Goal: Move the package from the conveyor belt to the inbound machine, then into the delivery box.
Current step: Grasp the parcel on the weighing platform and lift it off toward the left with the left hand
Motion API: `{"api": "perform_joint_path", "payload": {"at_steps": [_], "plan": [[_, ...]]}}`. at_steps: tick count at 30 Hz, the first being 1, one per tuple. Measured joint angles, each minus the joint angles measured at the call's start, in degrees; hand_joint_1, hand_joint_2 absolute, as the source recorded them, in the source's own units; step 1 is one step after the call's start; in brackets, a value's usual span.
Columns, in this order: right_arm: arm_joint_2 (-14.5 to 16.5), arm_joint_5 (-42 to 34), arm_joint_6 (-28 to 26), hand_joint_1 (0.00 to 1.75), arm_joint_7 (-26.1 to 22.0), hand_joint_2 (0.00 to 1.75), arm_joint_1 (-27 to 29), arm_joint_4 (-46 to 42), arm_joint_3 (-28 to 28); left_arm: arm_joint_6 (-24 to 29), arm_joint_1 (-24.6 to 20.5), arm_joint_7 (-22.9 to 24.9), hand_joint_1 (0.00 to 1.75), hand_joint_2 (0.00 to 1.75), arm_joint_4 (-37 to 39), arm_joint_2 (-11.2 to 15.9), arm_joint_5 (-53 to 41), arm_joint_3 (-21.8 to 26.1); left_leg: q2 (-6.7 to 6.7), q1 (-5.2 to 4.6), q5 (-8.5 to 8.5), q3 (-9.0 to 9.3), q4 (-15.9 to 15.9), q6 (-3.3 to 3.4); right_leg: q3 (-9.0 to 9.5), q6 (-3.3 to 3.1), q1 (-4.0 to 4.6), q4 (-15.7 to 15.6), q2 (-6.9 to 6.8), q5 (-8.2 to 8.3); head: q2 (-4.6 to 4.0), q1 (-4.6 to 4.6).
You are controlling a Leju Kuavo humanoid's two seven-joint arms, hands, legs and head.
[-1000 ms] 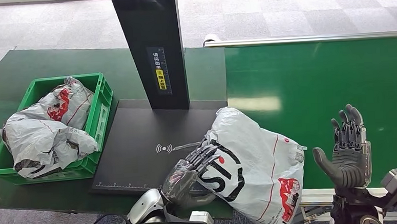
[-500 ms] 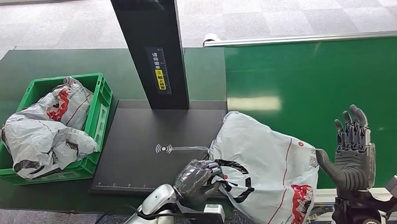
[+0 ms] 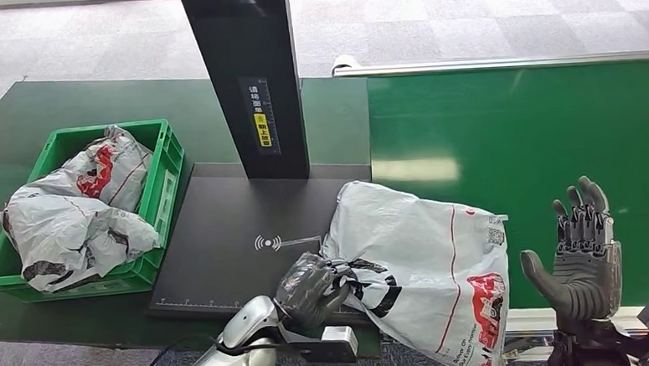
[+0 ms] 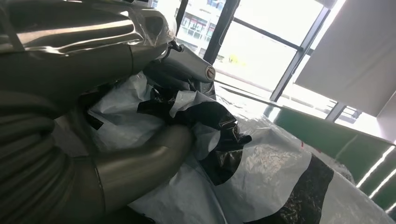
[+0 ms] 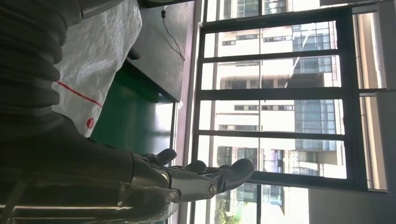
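Left hand drags the package off the belt toward the scanner plate.

The left hand (image 3: 311, 286) is clenched on a bunched fold of the white package (image 3: 430, 265); a second ago its fingers lay flat across the printed face, so the grasp has tightened and the bag has slid a little onto the black inbound machine (image 3: 232, 238), though most of it lies on the green conveyor belt (image 3: 520, 139); the scan step looks close, not done; the right hand (image 3: 581, 258) stands beyond the package, fingers spread, holding nothing, drifted slightly outward; far past the left hand, one green delivery box (image 3: 163, 170) holds two bags; count: three bags, one box, one machine.
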Motion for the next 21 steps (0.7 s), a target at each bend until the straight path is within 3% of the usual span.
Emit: {"api": "perform_joint_path", "payload": {"at_steps": [6, 9, 16, 21], "plan": [[0.17, 0.01, -0.24, 0.00, -0.03, 1.75, 0.31, -0.42, -0.27, 0.81, 0.67, 0.29, 1.75, 1.75, -3.58, 1.04, 0.18, 0.46, 0.00, 0.00, 0.00, -0.01, 0.00, 0.00, 0.00, 0.00, 0.00, 0.00, 0.00, 0.00, 0.00, 0.02], [0.34, -0.02, -0.60, 0.00, -0.13, 1.75, 0.99, -0.98, -0.89, 2.49, 1.90, 1.37, 1.75, 1.75, -11.38, 3.18, 0.11, 3.15, 0.03, 0.01, 0.00, -0.02, -0.01, 0.00, 0.00, 0.00, 0.01, 0.01, 0.01, 0.00, 0.00, 0.02], [0.78, -0.21, -0.63, 0.00, -0.47, 1.75, 2.12, -1.94, -2.46, 1.73, 5.48, 1.97, 1.75, 1.75, -34.52, 10.68, -0.31, 17.23, 0.08, 0.06, 0.01, -0.03, -0.03, -0.02, -0.04, -0.03, 0.11, 0.01, 0.05, -0.02, 0.00, 0.00], [0.70, -0.96, -1.20, 0.00, -1.16, 1.75, 2.01, -1.93, -2.83, 1.33, 5.94, 1.60, 1.75, 1.75, -43.48, 14.31, 1.03, 27.90, 0.08, 0.06, 0.02, -0.02, -0.03, -0.02, -0.02, -0.03, 0.10, 0.02, 0.05, -0.02, 0.00, 0.00]]}}
